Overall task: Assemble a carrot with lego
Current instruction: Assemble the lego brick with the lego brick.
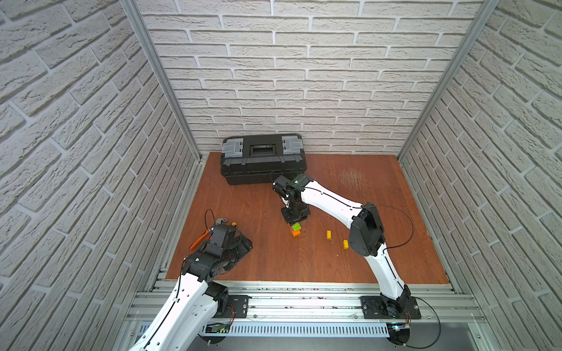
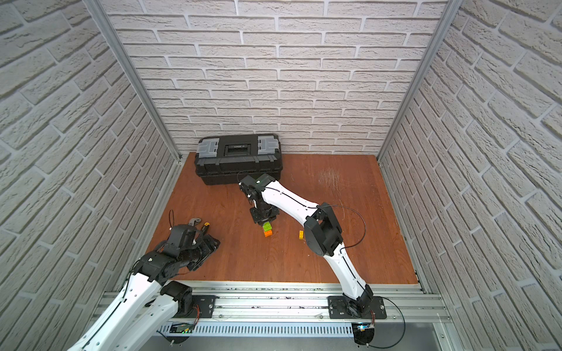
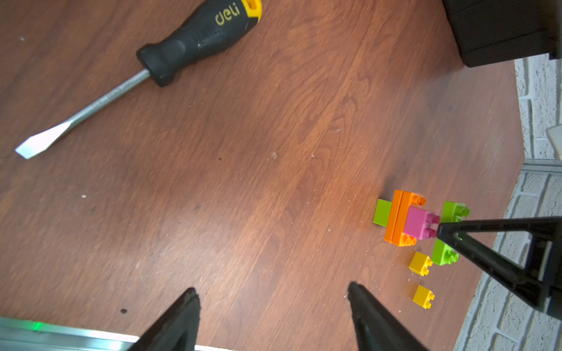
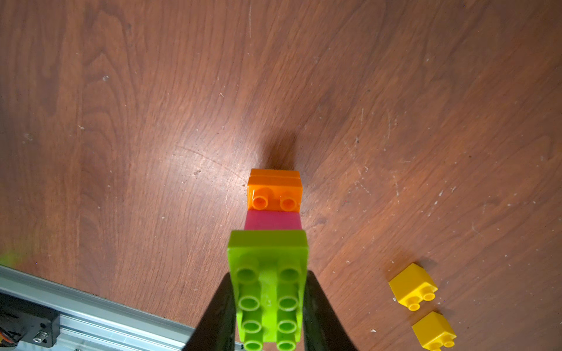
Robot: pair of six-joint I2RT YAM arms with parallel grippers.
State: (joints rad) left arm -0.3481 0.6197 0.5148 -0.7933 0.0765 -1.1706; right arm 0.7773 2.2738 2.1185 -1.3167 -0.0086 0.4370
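Orange and green marked the carrot (image 1: 295, 230) in a top view, standing on the table (image 1: 365, 258) beneath the right claw (image 1: 292, 223). From the left wrist, the left claw (image 3: 272, 288) gaped empty. From the right wrist, jaws clamped the long green brick (image 4: 269, 288) atop the pink brick (image 4: 272, 221); skewed pressing could topple the stack.

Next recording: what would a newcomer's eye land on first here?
The bright carrot standing mid-table, with the right hand shut on the long lime-green brick at its top. Then two loose yellow bricks lying beside it, and the black toolbox against the back wall.
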